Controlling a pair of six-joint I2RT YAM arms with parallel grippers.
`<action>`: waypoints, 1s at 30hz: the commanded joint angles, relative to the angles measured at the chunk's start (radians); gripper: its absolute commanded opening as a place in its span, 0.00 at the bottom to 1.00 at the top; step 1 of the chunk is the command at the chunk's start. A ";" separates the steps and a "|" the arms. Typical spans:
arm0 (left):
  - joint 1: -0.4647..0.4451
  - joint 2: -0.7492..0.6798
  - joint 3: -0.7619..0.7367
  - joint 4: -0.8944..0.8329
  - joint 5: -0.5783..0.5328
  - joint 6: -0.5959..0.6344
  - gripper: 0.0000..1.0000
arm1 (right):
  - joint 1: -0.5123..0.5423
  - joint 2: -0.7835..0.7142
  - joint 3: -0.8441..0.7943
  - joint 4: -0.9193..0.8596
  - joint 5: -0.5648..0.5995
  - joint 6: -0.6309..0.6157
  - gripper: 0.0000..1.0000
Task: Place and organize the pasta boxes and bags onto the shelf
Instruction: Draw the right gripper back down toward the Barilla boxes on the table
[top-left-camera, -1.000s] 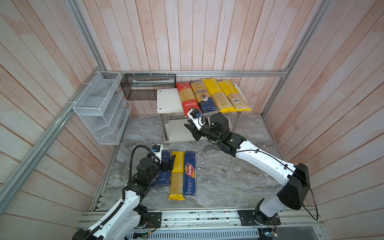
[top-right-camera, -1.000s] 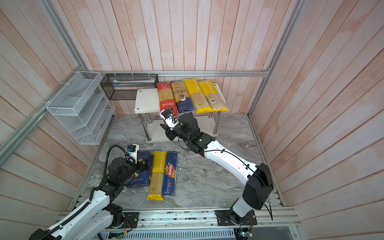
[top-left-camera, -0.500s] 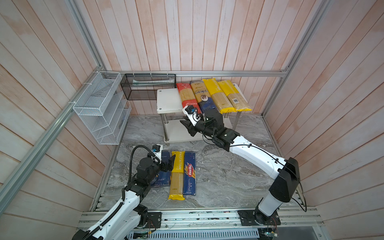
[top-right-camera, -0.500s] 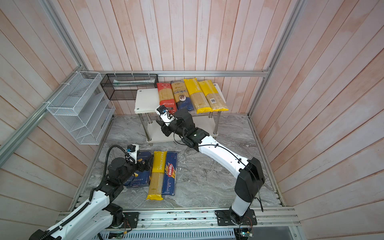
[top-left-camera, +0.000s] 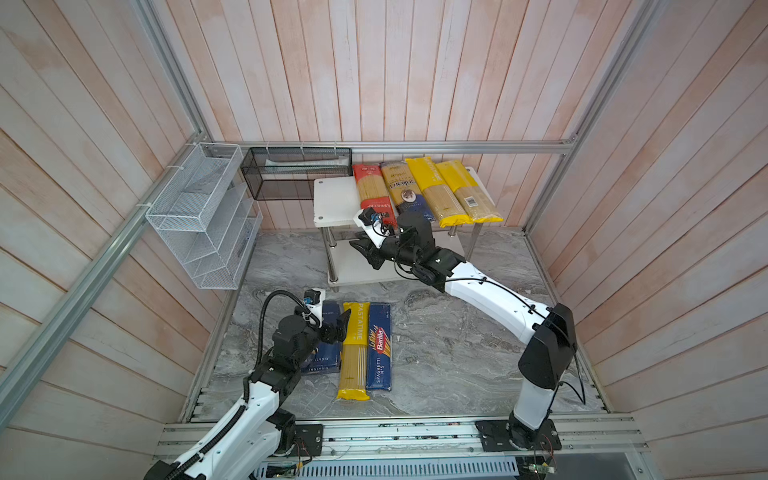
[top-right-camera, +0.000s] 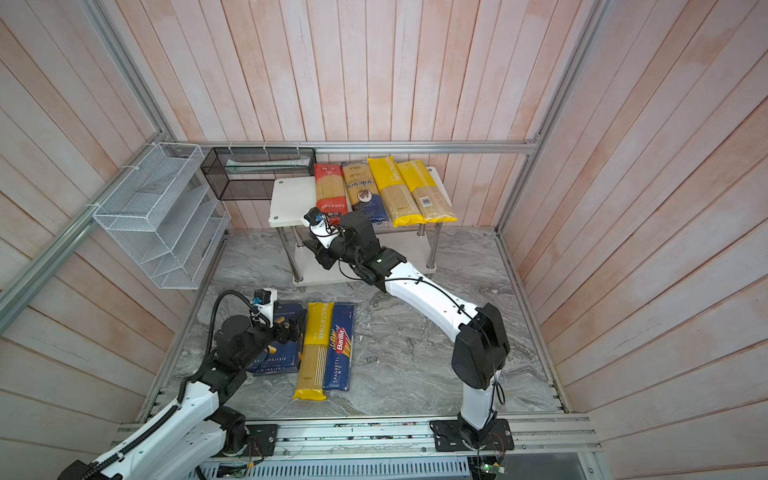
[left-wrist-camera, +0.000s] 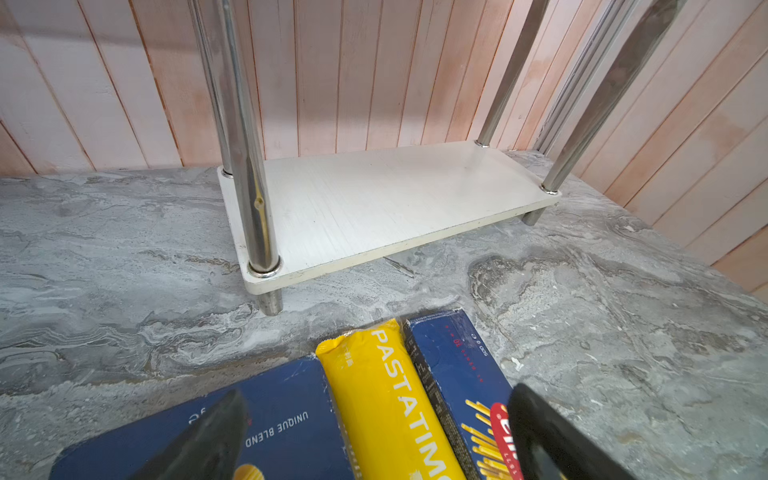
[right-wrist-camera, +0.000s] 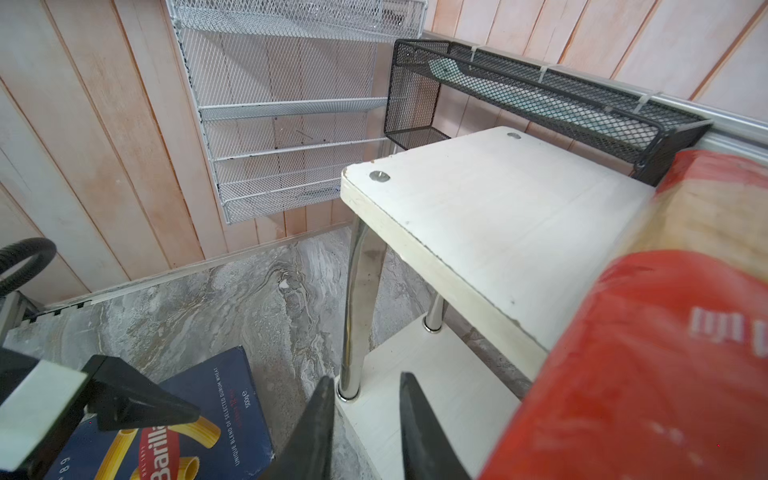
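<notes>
The shelf (top-left-camera: 332, 199) carries several bags side by side on its top board: red-ended (top-left-camera: 371, 189), beige-and-navy (top-left-camera: 401, 187) and two yellow-ended (top-left-camera: 451, 193). Its left third and lower board (left-wrist-camera: 395, 199) are bare. On the floor lie the rigatoni box (top-left-camera: 320, 365), a yellow-ended bag (top-left-camera: 353, 353) and the spaghetti box (top-left-camera: 379, 349). My left gripper (top-left-camera: 338, 326) hovers wide open over the rigatoni box and yellow bag (left-wrist-camera: 382, 395). My right gripper (top-left-camera: 365, 253) hangs before the shelf's front left post, jaws narrowly open (right-wrist-camera: 368, 378) and holding nothing, with the red bag (right-wrist-camera: 644, 353) beside it.
A white wire mesh rack (top-left-camera: 199, 216) hangs on the left wall. A black mesh basket (top-left-camera: 297, 174) sits on the back rail, just left of the shelf. Aluminium frame rails edge the marble floor (top-left-camera: 436, 353).
My right gripper has drifted left and a little lower, away from the red bag's front end toward the shelf's front left post. The left arm has not moved.
</notes>
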 joint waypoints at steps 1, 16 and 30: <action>0.002 -0.010 -0.016 0.002 0.003 0.004 1.00 | -0.005 0.008 0.048 -0.039 -0.039 0.011 0.29; 0.002 0.011 -0.008 0.005 0.003 0.004 0.99 | 0.111 -0.195 -0.227 -0.055 0.093 0.007 0.31; 0.002 0.021 -0.003 0.004 -0.002 0.003 0.99 | 0.182 -0.352 -0.579 0.025 0.218 0.205 0.31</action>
